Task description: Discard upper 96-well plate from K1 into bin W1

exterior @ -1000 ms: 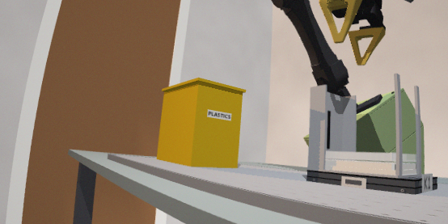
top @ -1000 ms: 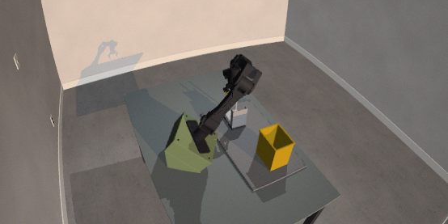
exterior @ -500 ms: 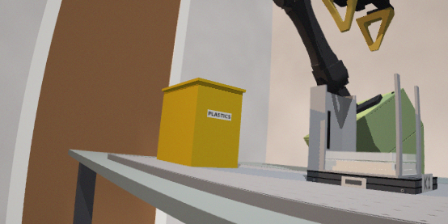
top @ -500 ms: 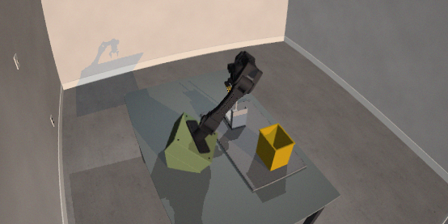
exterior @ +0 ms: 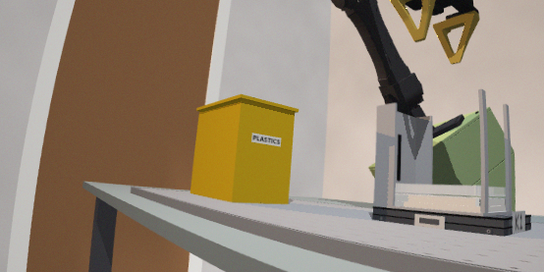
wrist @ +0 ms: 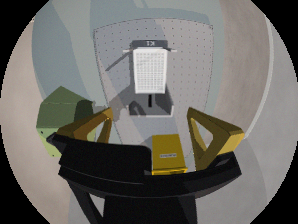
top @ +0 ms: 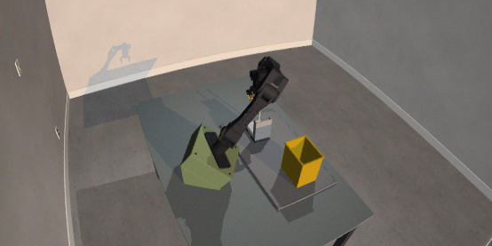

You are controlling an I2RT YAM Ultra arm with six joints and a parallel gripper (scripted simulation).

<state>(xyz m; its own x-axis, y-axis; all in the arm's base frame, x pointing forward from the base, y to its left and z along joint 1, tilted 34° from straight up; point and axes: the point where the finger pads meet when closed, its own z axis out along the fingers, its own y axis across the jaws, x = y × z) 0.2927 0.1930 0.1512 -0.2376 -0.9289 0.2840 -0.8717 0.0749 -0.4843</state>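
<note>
The stack rack K1 (exterior: 444, 172) stands on the grey mat, with grey posts, a black base and two clear 96-well plates stacked low in it (exterior: 442, 196). In the wrist view the upper plate (wrist: 149, 71) shows from above as a white gridded rectangle inside the rack. My gripper (exterior: 434, 17) with its yellow fingers hangs high above the rack, open and empty; it also shows in the wrist view (wrist: 160, 129). The yellow plastics bin W1 (exterior: 243, 149) stands upright on the mat, labelled PLASTICS; it also shows in the top view (top: 303, 161), to the right of the rack (top: 260, 128).
The arm's green base block (top: 205, 160) sits on the table to the left of the rack. The grey mat carries both rack and bin. The table edges lie near the bin.
</note>
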